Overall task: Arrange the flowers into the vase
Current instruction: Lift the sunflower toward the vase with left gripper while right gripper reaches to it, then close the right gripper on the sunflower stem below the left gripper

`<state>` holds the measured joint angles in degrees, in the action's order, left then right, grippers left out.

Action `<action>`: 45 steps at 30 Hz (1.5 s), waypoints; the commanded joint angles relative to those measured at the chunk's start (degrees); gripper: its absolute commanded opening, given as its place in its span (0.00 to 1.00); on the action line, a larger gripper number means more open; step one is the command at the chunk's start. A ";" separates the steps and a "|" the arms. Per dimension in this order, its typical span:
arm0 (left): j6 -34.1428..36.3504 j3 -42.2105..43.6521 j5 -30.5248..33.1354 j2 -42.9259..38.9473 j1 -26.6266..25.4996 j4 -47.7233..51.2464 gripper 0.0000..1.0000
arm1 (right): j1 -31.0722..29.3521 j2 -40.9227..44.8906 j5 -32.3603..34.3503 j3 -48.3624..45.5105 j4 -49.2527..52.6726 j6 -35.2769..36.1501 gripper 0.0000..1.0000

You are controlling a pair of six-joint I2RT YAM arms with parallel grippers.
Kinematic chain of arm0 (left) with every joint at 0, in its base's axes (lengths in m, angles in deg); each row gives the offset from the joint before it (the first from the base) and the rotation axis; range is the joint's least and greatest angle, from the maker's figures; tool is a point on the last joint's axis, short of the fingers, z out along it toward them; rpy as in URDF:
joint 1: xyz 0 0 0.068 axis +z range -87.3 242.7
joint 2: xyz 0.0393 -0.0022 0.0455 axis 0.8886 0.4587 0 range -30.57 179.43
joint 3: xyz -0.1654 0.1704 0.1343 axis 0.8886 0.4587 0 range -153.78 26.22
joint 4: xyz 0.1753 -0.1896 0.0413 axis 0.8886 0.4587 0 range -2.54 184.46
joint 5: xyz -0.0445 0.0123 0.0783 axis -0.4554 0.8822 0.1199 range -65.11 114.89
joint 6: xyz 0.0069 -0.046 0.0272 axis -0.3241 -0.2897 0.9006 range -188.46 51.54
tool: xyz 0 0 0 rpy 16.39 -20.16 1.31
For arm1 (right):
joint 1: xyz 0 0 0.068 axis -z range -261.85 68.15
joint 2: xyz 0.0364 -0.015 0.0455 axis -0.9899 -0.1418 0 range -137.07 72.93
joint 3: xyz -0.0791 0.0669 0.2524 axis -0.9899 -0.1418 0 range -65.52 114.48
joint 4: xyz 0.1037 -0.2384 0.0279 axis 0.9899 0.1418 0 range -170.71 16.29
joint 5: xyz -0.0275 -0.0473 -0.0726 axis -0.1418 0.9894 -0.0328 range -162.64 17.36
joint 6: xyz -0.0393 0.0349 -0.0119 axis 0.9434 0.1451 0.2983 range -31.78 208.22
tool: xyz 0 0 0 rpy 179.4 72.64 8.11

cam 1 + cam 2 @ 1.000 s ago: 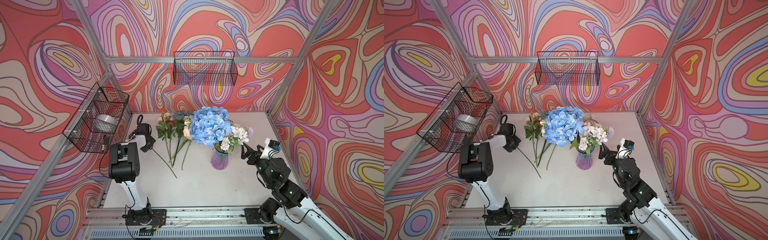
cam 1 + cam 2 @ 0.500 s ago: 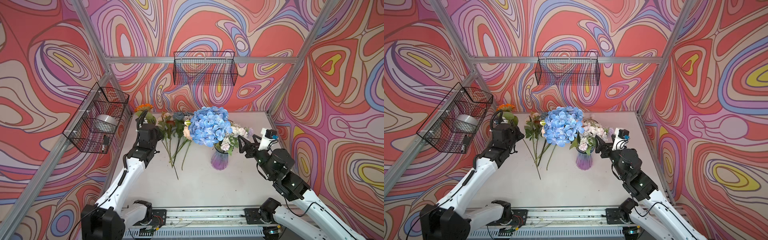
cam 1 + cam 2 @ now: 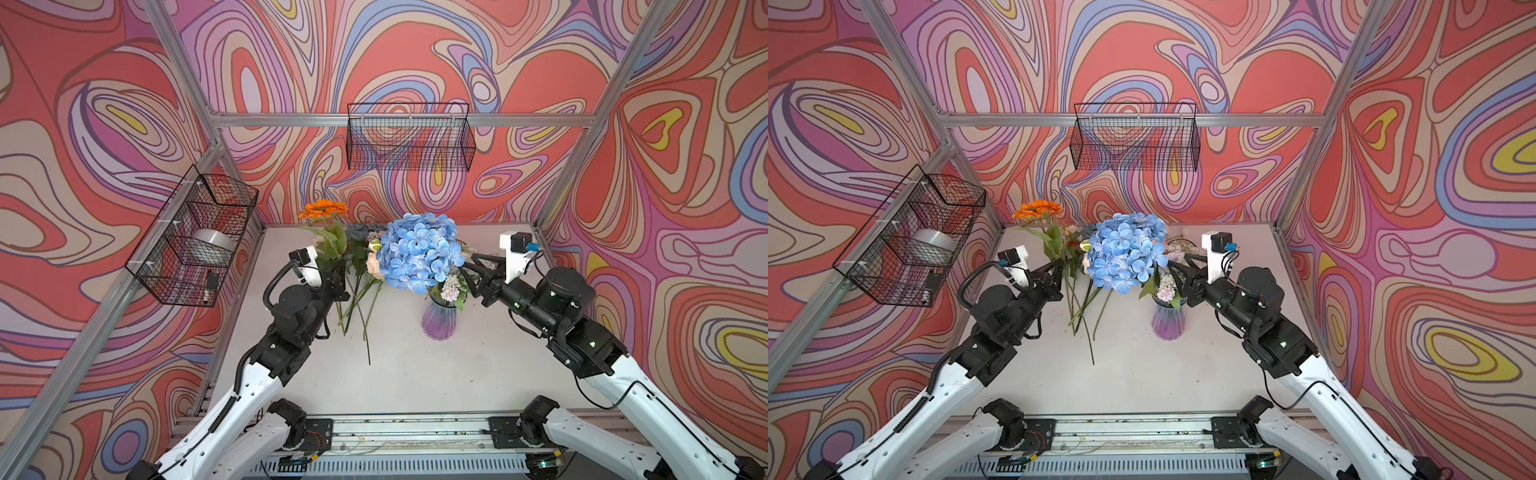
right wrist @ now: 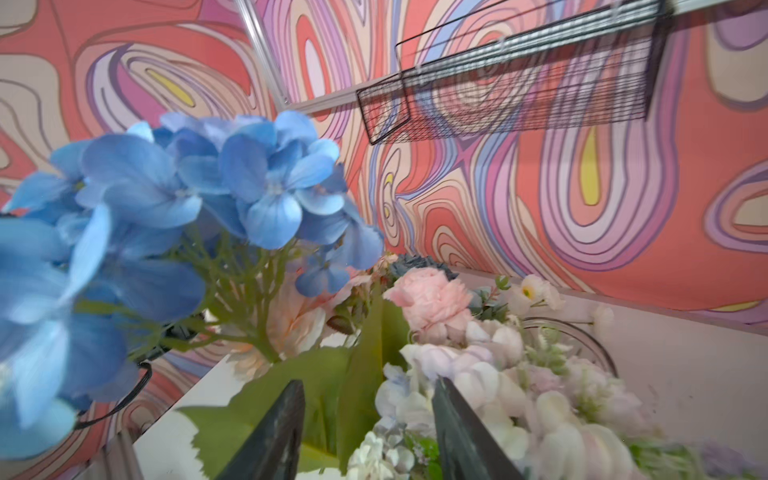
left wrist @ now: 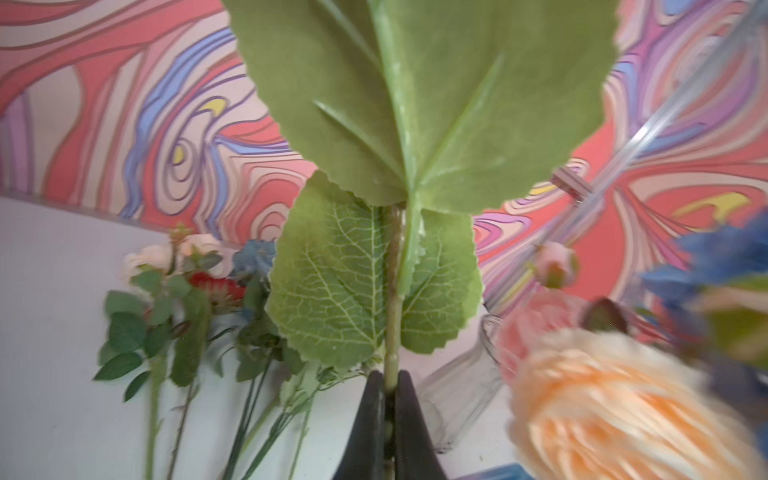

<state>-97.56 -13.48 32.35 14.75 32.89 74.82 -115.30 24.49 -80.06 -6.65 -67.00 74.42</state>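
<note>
Left pincer point(image 5: 388, 379) pinched sunflower point(image 3: 323, 209) stem above worktop point(image 3: 395, 386); vase point(image 3: 438, 322) at its 3 o'clock. Right pincer point(image 4: 369, 383) was half-spread among vase's blooms, no clear grip. Next, prob.: carry stem over, thread into crowded neck.

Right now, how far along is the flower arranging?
Done: the blue hydrangea and pale lilac clusters stand in the purple vase. In hand: the left gripper is shut on the stem of the orange sunflower, held up off the table; the right gripper, jaws apart, sits among the vase's leaves. Left: several roses lie loose on the table.
</note>
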 commanded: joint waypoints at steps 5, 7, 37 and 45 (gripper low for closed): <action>5.19 1.79 -8.76 -4.60 -6.41 -17.61 0.00 | -0.25 -0.65 -15.11 -0.78 -1.23 -2.54 0.45; 5.11 1.99 -10.92 -5.22 -9.49 -19.63 0.00 | -0.22 -0.77 -16.32 -0.99 -0.21 -3.17 0.43; 13.53 -11.34 -20.59 20.03 -27.68 -34.86 0.00 | -1.62 2.65 -24.37 -7.81 -4.18 -6.76 0.38; 14.34 -13.25 -21.11 23.27 -27.72 -35.86 0.00 | -1.65 0.45 -26.08 -8.56 -7.95 -7.04 0.34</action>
<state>-84.56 -24.80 11.81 37.05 5.31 42.34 -116.52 24.69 -104.03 -14.78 -72.42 67.58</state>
